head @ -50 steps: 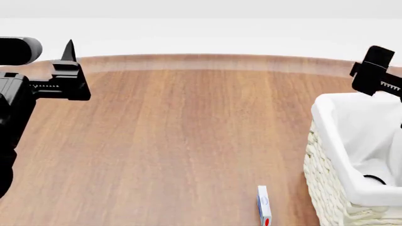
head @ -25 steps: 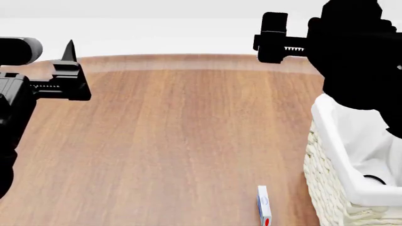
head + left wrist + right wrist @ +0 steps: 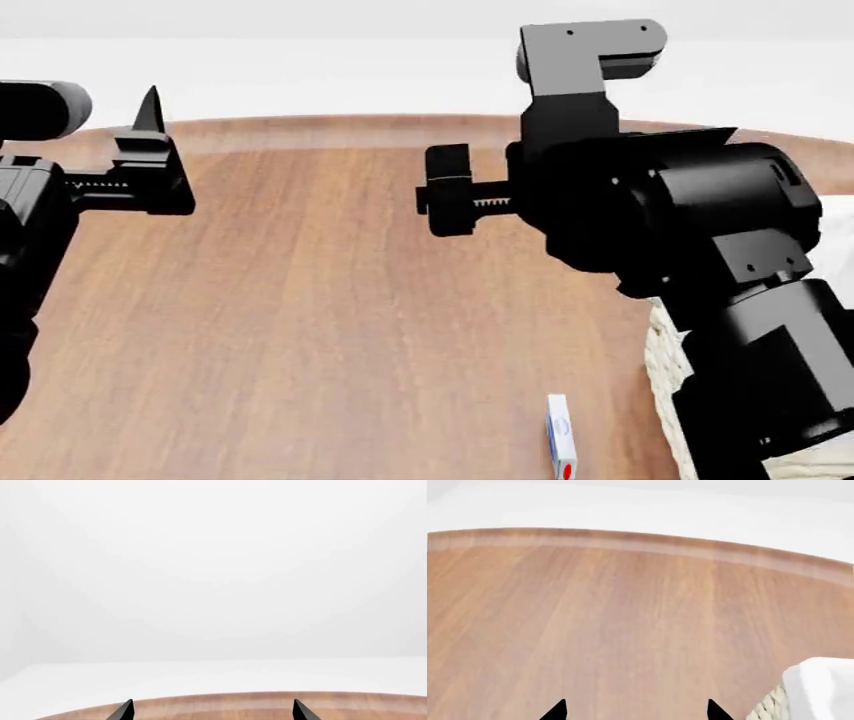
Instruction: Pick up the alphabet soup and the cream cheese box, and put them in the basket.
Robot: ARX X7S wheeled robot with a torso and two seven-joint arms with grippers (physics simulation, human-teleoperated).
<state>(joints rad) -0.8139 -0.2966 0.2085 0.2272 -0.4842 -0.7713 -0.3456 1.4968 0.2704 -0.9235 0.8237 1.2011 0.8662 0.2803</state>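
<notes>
Cream cheese box (image 3: 561, 438) is lying on the tabletop (image 3: 347, 300) just beside the basket (image 3: 663, 350). Right end effector (image 3: 635, 711), spread and empty, is swinging in from over the basket toward centre, probably for the box; left end effector (image 3: 212, 711) is staying spread, idle.

Smooth wood table (image 3: 334, 300) — woven wicker basket (image 3: 767, 706)
</notes>
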